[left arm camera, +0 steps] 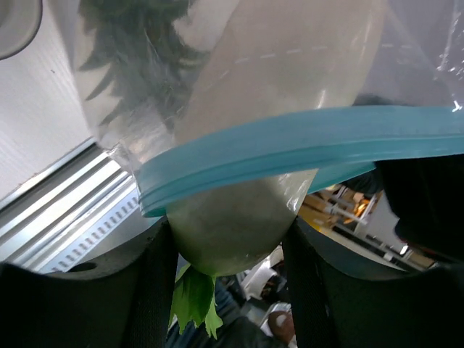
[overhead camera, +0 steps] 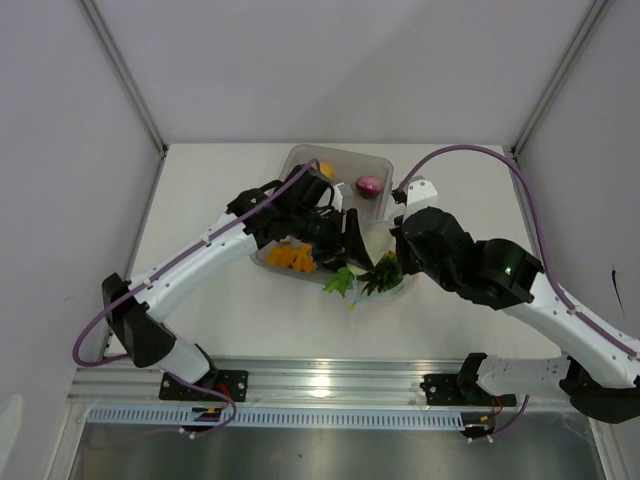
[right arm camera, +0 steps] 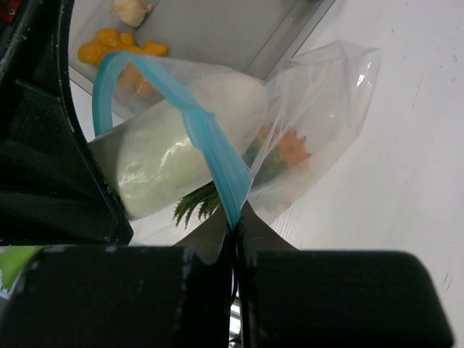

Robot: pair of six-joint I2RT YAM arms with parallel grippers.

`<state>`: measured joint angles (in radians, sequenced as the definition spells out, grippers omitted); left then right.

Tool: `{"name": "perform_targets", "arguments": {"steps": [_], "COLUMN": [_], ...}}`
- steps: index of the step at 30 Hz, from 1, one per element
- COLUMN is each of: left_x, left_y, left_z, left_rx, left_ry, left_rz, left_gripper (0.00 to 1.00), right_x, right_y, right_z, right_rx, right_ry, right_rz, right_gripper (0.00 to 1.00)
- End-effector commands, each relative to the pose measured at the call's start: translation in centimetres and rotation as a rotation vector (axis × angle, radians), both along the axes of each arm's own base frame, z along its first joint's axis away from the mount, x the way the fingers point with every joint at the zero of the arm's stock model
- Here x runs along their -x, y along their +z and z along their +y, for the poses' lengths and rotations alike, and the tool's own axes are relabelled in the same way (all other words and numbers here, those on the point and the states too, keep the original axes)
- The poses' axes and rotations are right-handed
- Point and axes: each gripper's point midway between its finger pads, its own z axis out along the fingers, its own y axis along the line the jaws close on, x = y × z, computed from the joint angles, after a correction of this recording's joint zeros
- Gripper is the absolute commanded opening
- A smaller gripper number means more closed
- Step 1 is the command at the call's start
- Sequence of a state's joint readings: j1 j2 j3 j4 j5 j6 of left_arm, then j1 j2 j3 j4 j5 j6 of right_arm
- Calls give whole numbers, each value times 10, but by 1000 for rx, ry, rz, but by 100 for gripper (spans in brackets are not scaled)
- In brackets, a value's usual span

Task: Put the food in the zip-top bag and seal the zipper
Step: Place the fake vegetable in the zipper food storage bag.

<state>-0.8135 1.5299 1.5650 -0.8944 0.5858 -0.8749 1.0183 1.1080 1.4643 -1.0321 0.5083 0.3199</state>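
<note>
**A:** Where's the bag?

**B:** The bag [right arm camera: 326, 94] hangs above the table [overhead camera: 250, 330] just beside the tray [overhead camera: 380, 160], with its mouth lifted. The radish [right arm camera: 174, 145] is partway through the mouth, and the zipper [right arm camera: 210, 138] loops around its middle. An orange piece [right arm camera: 293, 148] and some green are already inside.

**A:** Who holds what?

**B:** The right gripper [right arm camera: 235, 232] is pressed together on the zipper's edge, holding the mouth up. The left gripper [left arm camera: 228, 246] clasps the radish's outer end, one finger on each side, with a leaf [left arm camera: 192, 301] hanging below.

**A:** So which step is this?

**B:** Loading, I'd say, somewhere mid-task. The onion [overhead camera: 370, 184] and the orange bits [overhead camera: 292, 258] lie in the tray, and the zipper is unsealed.

**A:** And next?

**B:** The radish should go deeper until it clears the strip. Then the left fingers open without dragging it back out. The right pinch has to hold, or the mouth will sag shut. The film looks slack, so the radish may snag on the strip.
</note>
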Motion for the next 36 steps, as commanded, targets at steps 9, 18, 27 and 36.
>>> {"name": "perform_targets", "arguments": {"steps": [9, 18, 27, 36], "left_x": [-10, 9, 36, 11], "left_y": [42, 33, 7, 14], "left_z": [-20, -16, -13, -8], "left_rx": [114, 44, 25, 69], "left_ry": [127, 68, -27, 107], "left_rz": [65, 106, 121, 212], "left_gripper": [1, 1, 1, 10], "right_x": [-1, -1, 0, 6], "right_y": [14, 13, 16, 8], "right_z": [6, 3, 8, 14], "right_rx": [-49, -22, -38, -32], "right_ry": [-7, 5, 29, 102], "right_rz": [-63, -76, -80, -68], "right_gripper": [0, 0, 0, 0]}}
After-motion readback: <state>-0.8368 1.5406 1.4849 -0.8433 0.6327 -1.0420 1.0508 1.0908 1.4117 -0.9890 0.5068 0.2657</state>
